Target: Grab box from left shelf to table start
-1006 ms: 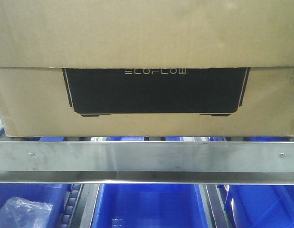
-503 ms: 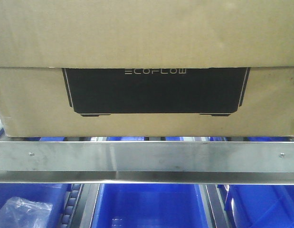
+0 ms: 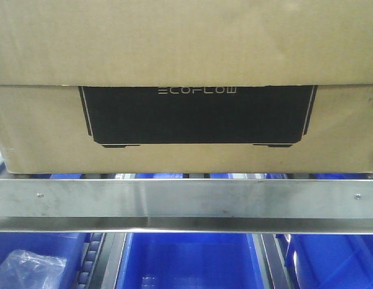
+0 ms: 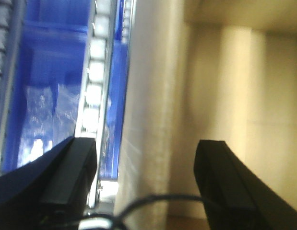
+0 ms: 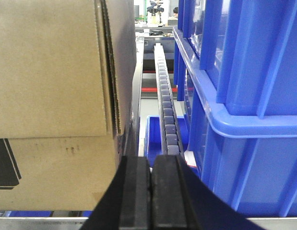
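The brown cardboard box with its black ECOFLOW panel fills the upper part of the front view and rests on the left shelf, behind the brushed-steel rail. In the left wrist view a dark cable runs across the box's blurred side. My right gripper is out of view. The table is out of view.
Blue plastic bins sit under the rail, one holding a clear bag. A tall blue bin stands on the right in the right wrist view, with a roller track running back between it and the box. Another roller track lies left of the box.
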